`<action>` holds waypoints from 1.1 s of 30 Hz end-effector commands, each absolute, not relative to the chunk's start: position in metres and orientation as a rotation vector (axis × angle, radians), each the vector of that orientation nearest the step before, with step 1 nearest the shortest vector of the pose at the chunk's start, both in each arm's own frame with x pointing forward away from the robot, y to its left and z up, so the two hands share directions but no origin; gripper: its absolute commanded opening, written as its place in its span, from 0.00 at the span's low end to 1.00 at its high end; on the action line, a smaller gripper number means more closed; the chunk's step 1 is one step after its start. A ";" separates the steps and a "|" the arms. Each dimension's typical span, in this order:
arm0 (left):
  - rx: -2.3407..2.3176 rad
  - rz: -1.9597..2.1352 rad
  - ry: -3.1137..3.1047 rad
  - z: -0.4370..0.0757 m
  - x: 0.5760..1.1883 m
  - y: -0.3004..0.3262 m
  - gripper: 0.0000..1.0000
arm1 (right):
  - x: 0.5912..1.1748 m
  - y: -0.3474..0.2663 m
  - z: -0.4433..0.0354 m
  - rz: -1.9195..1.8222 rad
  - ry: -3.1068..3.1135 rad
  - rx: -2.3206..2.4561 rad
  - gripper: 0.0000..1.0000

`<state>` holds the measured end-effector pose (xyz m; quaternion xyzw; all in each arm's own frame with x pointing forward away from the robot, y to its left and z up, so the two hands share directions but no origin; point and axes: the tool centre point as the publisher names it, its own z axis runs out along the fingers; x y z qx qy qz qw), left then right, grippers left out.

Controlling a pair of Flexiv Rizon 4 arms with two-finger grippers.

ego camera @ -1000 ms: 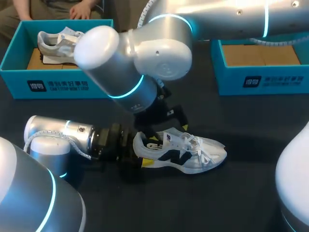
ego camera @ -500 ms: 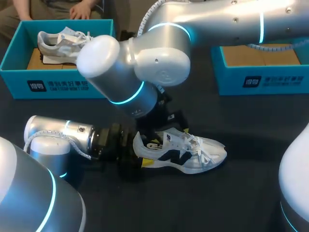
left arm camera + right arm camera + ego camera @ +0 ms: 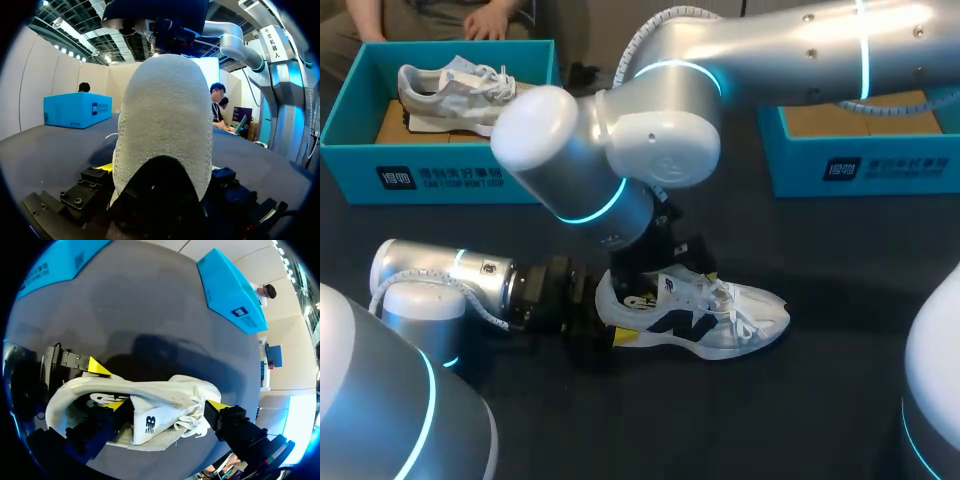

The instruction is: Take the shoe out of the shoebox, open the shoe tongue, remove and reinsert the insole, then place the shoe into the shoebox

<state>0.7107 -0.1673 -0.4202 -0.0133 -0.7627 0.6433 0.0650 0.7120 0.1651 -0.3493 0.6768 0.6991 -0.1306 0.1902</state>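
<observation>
Head view: shoe (image 3: pixel 705 315) central on table (image 3: pixel 840 400), heel seemingly in left gripper (image 3: pixel 618 318)

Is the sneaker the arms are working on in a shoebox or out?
Out: the sneaker sits sole-down on the dark table, no box walls around it.

Silver arms (image 3: pixel 650 140), glowing cyan rings

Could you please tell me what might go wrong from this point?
1. The left gripper clamps only the heel of the shoe. A hard pull on the tongue by the right gripper could twist the shoe loose.
2. The loose laces lie right at the right gripper and might snag on it.
</observation>
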 end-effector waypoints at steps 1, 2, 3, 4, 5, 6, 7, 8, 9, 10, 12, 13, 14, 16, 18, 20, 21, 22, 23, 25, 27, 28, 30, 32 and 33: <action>-0.036 1.944 -2.305 -0.420 0.709 -0.168 0.00 | 0.704 0.160 -0.348 -0.340 1.931 1.936 1.00; -0.036 1.944 -2.305 -0.420 0.709 -0.168 0.00 | 0.703 0.159 -0.347 -0.339 1.932 1.940 1.00; -0.036 1.944 -2.305 -0.420 0.709 -0.168 0.00 | 0.702 0.158 -0.346 -0.333 1.932 1.948 1.00; -0.036 1.944 -2.305 -0.420 0.709 -0.168 0.00 | 0.701 0.157 -0.344 -0.329 1.933 1.951 1.00; -0.036 1.944 -2.305 -0.420 0.709 -0.168 0.00 | 0.701 0.156 -0.343 -0.324 1.934 1.957 1.00; -0.036 1.944 -2.305 -0.420 0.709 -0.168 0.00 | 0.701 0.155 -0.341 -0.316 1.935 1.965 1.00; -0.036 1.944 -2.305 -0.420 0.709 -0.168 0.00 | 0.701 0.155 -0.341 -0.314 1.935 1.966 1.00; -0.036 1.944 -2.305 -0.420 0.709 -0.168 0.00 | 0.701 0.153 -0.337 -0.312 1.933 1.974 1.00; -0.036 1.944 -2.305 -0.420 0.709 -0.168 0.00 | 0.701 0.153 -0.335 -0.310 1.931 1.979 1.00; -0.036 1.944 -2.305 -0.420 0.709 -0.168 0.00 | 0.701 0.152 -0.335 -0.309 1.930 1.981 1.00; -0.036 1.944 -2.305 -0.420 0.709 -0.168 0.00 | 0.700 0.151 -0.331 -0.305 1.930 2.000 1.00; -0.036 1.944 -2.305 -0.420 0.709 -0.168 0.00 | 0.700 0.150 -0.330 -0.304 1.930 2.005 1.00; -0.036 1.944 -2.305 -0.420 0.709 -0.168 0.00 | 0.700 0.150 -0.329 -0.297 1.930 2.023 0.96; -0.036 1.944 -2.305 -0.420 0.709 -0.168 0.00 | 0.700 0.148 -0.327 -0.294 1.936 2.032 0.84; -0.036 1.944 -2.305 -0.420 0.709 -0.168 0.00 | 0.700 0.147 -0.324 -0.284 1.944 2.044 0.73; -0.036 1.944 -2.305 -0.420 0.709 -0.168 0.00 | 0.701 0.147 -0.322 -0.288 1.950 2.047 0.55; -0.036 1.944 -2.305 -0.420 0.709 -0.168 0.00 | 0.701 0.147 -0.321 -0.289 1.957 2.050 0.53; -0.036 1.944 -2.305 -0.420 0.709 -0.168 0.00 | 0.701 0.146 -0.321 -0.288 1.963 2.052 0.50; -0.036 1.944 -2.305 -0.420 0.709 -0.168 0.00 | 0.702 0.145 -0.321 -0.291 1.967 2.055 0.48; -0.036 1.944 -2.305 -0.420 0.709 -0.168 0.00 | 0.702 0.144 -0.320 -0.291 1.974 2.058 0.47; -0.036 1.944 -2.305 -0.420 0.709 -0.168 0.00 | 0.702 0.142 -0.319 -0.285 1.992 2.065 0.48; -0.036 1.944 -2.305 -0.420 0.709 -0.168 0.00 | 0.702 0.140 -0.319 -0.275 2.000 2.067 0.48; -0.036 1.944 -2.305 -0.420 0.709 -0.168 0.00 | 0.702 0.139 -0.319 -0.283 2.008 2.068 0.46; -0.036 1.944 -2.305 -0.420 0.709 -0.168 0.00 | 0.702 0.137 -0.320 -0.277 2.029 2.071 0.44; -0.036 1.944 -2.305 -0.420 0.709 -0.168 0.00 | 0.703 0.137 -0.320 -0.280 2.032 2.072 0.41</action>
